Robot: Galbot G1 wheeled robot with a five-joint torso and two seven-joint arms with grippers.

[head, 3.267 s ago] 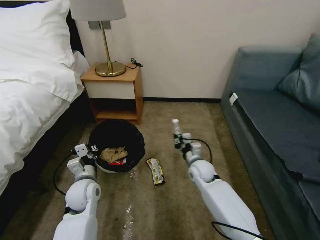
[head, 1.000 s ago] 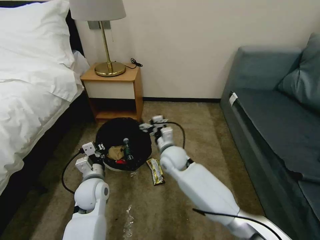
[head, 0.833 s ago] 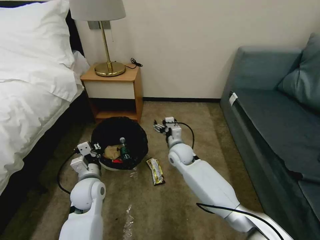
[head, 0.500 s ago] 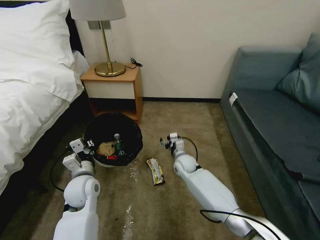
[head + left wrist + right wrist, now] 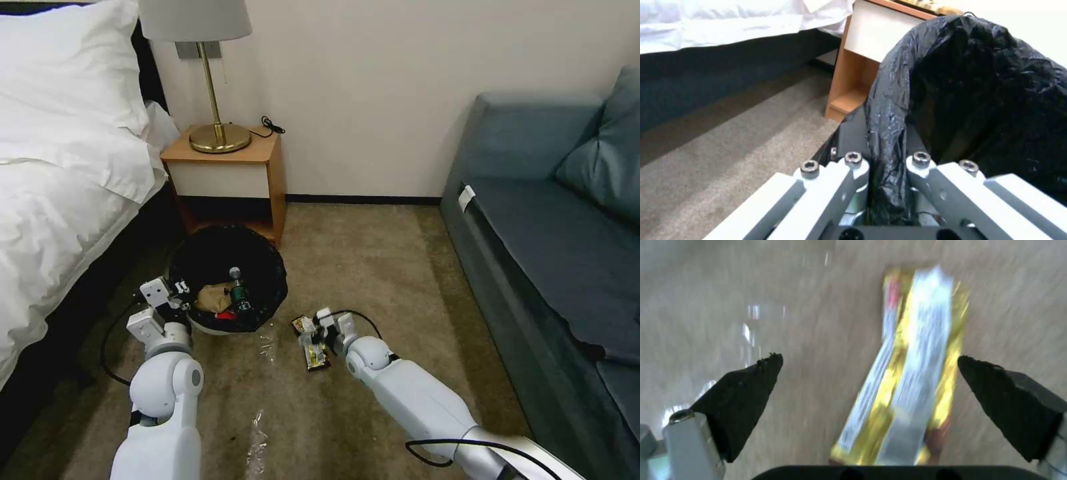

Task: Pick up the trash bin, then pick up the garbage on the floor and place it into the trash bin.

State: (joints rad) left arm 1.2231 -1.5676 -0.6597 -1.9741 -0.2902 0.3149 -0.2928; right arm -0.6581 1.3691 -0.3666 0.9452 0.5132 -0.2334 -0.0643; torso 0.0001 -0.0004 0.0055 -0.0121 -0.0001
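1. Right gripper has dropped from mid-air beside the trash bin down to the snack wrapper on the carpet; bin and left arm are where they were half a second ago.
2. Right wrist view: black fingertips spread wide apart, wrapper lying on the carpet between them, nearer the one fingertip than the other. Whether they touch it, can't tell.
3. Wrapper: flat, long, shiny yellow-gold with a silver-white centre panel, small red patch at one end. Print is blurred, no brand readable.
4. Left gripper is clamped on the bin's near rim; left wrist view shows the fingers closed on the black liner folded over the edge.
5. Bin: small, round, white body showing under the crinkled black bag, tilted toward the robot, just in front of the wooden nightstand.
6. Inside the bin: clear bottle with a green label, text unreadable, standing next to the crumpled brown paper bag; a bit of red carton below them.
7. Wrapper lies just right of the bin, apart from it.
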